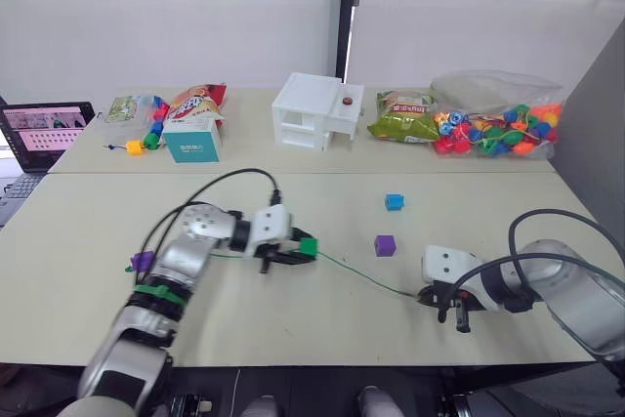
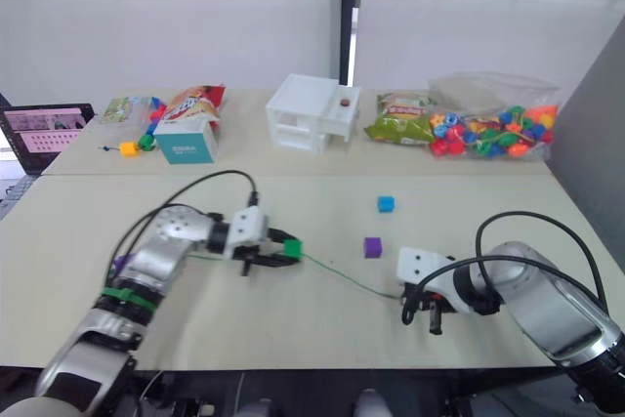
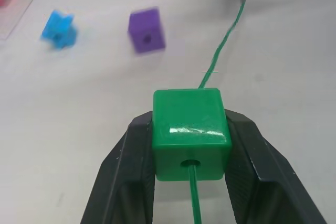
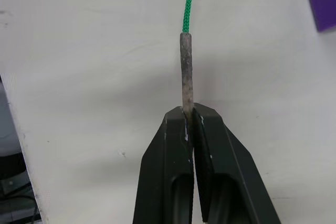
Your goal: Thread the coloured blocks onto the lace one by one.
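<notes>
A dark green block (image 3: 191, 132) sits on the lace (image 1: 366, 277), and my left gripper (image 1: 301, 251) is shut on it just above the table's middle. The thin green cord passes through the block's hole and runs right to my right gripper (image 4: 188, 113). That gripper is shut on the lace's stiff dark tip (image 4: 186, 72), low over the table. A purple block (image 1: 385, 245) and a blue block (image 1: 394, 202) lie loose between the two grippers. Another purple block (image 1: 143, 261) lies beside my left forearm.
On the far table stand a white box (image 1: 317, 111), a clear bag of round beads (image 1: 498, 129), snack bags, a teal tissue box (image 1: 191, 139) and a yellow cube bead (image 1: 134, 147). A laptop (image 1: 44, 129) sits at the far left.
</notes>
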Tool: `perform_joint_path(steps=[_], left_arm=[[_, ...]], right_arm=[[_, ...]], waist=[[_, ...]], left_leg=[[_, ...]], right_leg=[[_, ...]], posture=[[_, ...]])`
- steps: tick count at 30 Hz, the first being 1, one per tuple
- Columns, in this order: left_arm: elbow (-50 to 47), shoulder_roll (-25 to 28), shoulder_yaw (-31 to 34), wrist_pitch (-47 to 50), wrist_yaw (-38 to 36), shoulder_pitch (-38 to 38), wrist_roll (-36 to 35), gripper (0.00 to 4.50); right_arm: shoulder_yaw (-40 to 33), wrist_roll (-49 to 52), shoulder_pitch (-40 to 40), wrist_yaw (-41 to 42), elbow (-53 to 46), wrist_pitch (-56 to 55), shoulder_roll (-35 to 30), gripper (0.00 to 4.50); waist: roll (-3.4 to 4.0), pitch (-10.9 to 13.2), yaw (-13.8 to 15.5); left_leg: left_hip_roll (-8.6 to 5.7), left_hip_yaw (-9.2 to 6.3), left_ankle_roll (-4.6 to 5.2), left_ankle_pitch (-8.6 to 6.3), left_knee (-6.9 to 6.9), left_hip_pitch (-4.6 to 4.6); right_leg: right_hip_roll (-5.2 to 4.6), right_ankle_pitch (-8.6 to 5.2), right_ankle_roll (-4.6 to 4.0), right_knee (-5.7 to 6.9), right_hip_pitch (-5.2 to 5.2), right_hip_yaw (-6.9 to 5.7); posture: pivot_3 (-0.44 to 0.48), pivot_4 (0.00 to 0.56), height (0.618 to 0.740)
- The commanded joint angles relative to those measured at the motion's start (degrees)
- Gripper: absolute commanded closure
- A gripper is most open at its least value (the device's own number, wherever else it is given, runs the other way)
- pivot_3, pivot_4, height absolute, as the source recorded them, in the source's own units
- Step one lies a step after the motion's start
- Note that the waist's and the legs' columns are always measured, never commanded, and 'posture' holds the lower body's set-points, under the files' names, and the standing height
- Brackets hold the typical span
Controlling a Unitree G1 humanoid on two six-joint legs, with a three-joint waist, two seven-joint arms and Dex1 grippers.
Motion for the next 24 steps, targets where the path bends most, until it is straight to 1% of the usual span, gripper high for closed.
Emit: perform_joint_path(steps=[1, 3, 6, 8, 11, 14, 16, 18, 20, 22, 23, 24], left_arm=[[6.4, 7.3, 3.4, -4.8, -3.2, 2.2, 0.1, 3.3], [12.6, 11.7, 4.8, -8.3, -3.7, 2.7, 0.7, 3.3], [21.3, 16.6, 4.9, -13.9, -2.8, 1.8, 3.9, 3.3], [26.0, 19.2, 5.2, -15.9, -2.2, 0.8, 5.1, 3.3], [30.2, 21.3, 5.6, -17.8, -3.4, -0.3, 5.0, 3.3], [32.2, 22.1, 6.4, -17.4, -6.0, -1.5, 3.9, 3.3], [33.1, 22.1, 7.3, -16.1, -7.3, -2.6, 3.0, 2.26], [33.4, 22.0, 8.0, -15.4, -8.5, -3.5, 2.4, 1.61], [32.9, 22.7, 9.5, -12.7, -11.7, -6.4, 0.4, 0.96], [32.9, 23.3, 10.8, -9.6, -13.5, -9.5, -0.6, 0.26], [33.5, 23.8, 10.8, -10.2, -12.7, -11.3, 0.3, 0.05], [33.7, 23.9, 11.1, -10.1, -12.3, -13.0, 0.6, 0.05]], right_arm=[[0.2, -0.4, -2.5, 1.3, 0.3, -1.9, 0.6, 4.5], [0.7, -0.6, -3.4, 1.8, 1.0, -2.4, 1.1, 4.5], [1.3, -0.9, -4.2, 1.9, 1.5, -2.8, 1.7, 4.5], [1.5, -0.9, -4.6, 2.0, 1.8, -2.9, 2.1, 4.5], [1.7, -1.0, -4.8, 1.9, 1.9, -3.1, 2.4, 4.5], [1.9, -1.2, -4.9, 2.0, 2.1, -3.2, 2.7, 4.5], [1.9, -1.4, -5.0, 2.1, 2.2, -3.3, 2.9, 4.5], [1.9, -1.6, -5.0, 2.3, 2.3, -3.4, 3.1, 4.5], [1.9, -1.7, -5.0, 2.4, 2.2, -3.5, 3.2, 4.5], [1.7, -1.7, -5.0, 2.6, 2.2, -3.5, 3.2, 4.5], [1.6, -1.7, -5.0, 2.7, 2.1, -3.5, 3.2, 4.5], [1.5, -1.6, -4.9, 2.8, 2.0, -3.5, 3.2, 4.5]], waist=[[-0.01, 0.0, -0.1], [-0.07, 0.0, -0.3], [-0.07, 0.0, -0.4], [-0.06, 0.0, -0.4], [-0.06, 0.0, -0.7], [-0.06, 0.0, -1.1], [-0.06, 0.0, -1.3], [-0.08, 0.1, -1.4], [-0.16, 0.1, -1.4], [-0.26, 0.2, -1.2], [-0.28, 0.2, -1.1], [-0.31, 0.2, -1.2]], left_leg=[[0.0, 0.0, 0.0, 0.0, 0.0, -0.01], [0.05, 0.0, 0.0, 0.0, -0.02, 0.0], [0.08, -0.02, 0.0, 0.0, -0.02, 0.01], [0.08, -0.02, 0.0, 0.0, -0.03, 0.02], [0.08, -0.02, 0.0, 0.0, -0.03, 0.03], [0.08, -0.02, 0.0, 0.0, -0.05, 0.03], [0.08, -0.02, 0.0, 0.0, -0.04, 0.02], [0.08, -0.02, 0.01, 0.0, -0.04, 0.0], [0.08, -0.03, 0.01, 0.0, -0.03, -0.04], [0.08, -0.04, 0.0, 0.0, 0.0, -0.1], [0.08, -0.06, 0.0, 0.0, 0.04, -0.14], [0.08, -0.06, 0.0, 0.0, 0.05, -0.15]], right_leg=[[0.0, 0.0, 0.0, -0.01, -0.01, 0.0], [0.05, 0.0, 0.0, 0.01, -0.06, 0.0], [0.06, 0.0, -0.01, 0.03, -0.06, -0.06], [0.06, 0.0, -0.01, 0.04, -0.05, -0.06], [0.07, 0.0, -0.01, 0.07, -0.05, -0.06], [0.07, 0.0, -0.01, 0.11, -0.07, -0.06], [0.08, 0.0, -0.01, 0.12, -0.07, -0.06], [0.07, 0.0, -0.01, 0.13, -0.1, -0.06], [0.08, 0.0, -0.01, 0.14, -0.14, -0.07], [0.07, 0.0, -0.01, 0.15, -0.15, -0.1], [0.06, 0.0, -0.01, 0.14, -0.15, -0.14], [0.05, 0.0, -0.01, 0.13, -0.14, -0.15]], posture=[[0.0, 0.15, 0.74], [0.0, 0.15, 0.74], [0.0, 0.15, 0.74], [0.0, 0.15, 0.74], [0.0, 0.15, 0.74], [0.0, 0.15, 0.74], [0.0, 0.15, 0.74], [0.0, 0.15, 0.74], [0.0, 0.15, 0.74], [0.0, 0.15, 0.74], [0.0, 0.15, 0.74], [0.0, 0.15, 0.74]])
